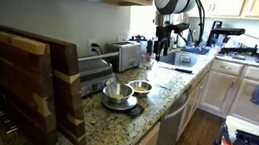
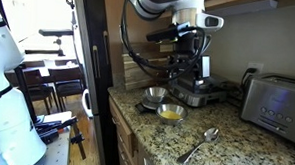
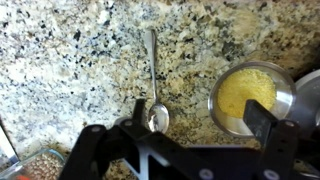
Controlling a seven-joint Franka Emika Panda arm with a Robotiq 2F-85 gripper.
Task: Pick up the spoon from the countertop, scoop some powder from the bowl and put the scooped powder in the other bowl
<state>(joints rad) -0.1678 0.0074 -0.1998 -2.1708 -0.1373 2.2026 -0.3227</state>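
Spoon (image 3: 153,78) lies flat on the countertop (image 3: 60,50), untouched. Its scoop end is under one finger of the gripper (image 3: 198,108), whose fingers are spread wide and hold nothing. The step in hand is the pickup. Best, I judge, to shift sideways until the handle (not the scoop end) is centred between the fingers, which already sit crosswise to it, then drop to the stone and close. The bowl (image 3: 214,100) holding the powder (image 3: 247,92) sits near the spoon. Only the wrist view shows this alignment. An exterior view adds the other bowl (image 2: 154,94) just beside the yellow one, and shows the gripper well above the spoon.
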